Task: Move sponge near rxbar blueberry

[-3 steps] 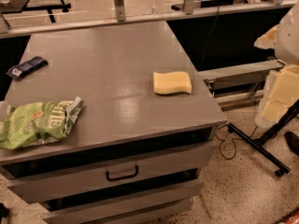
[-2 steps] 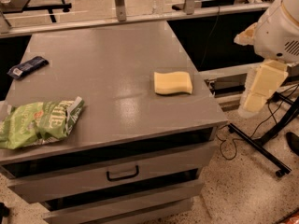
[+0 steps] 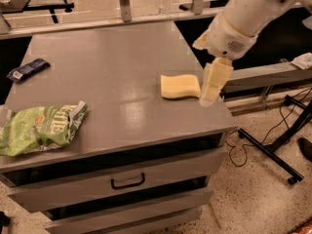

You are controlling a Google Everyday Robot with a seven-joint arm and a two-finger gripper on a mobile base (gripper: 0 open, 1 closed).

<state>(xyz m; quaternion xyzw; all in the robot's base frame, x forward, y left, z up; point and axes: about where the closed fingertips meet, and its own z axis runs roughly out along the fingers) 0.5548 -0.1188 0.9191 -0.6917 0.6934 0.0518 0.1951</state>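
The gripper (image 3: 210,89) hangs at the right edge of the table (image 3: 107,57), just beside the sponge (image 3: 179,86). The arm (image 3: 243,13) is cut off by the top edge. The green chip bag (image 3: 41,128) is clipped at the left edge. The label on the rxbar blueberry (image 3: 28,69) is too small to read.

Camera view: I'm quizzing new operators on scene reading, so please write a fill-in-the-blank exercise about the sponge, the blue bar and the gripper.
1. The sponge on the cabinet top is pale ___ in colour.
2. The gripper hangs at the cabinet top's edge, and the thing closest to it is the ___.
3. The blue bar lies far across the top from the sponge, and the crumpled bag near the front edge is ___.

Missing words: yellow; sponge; green.
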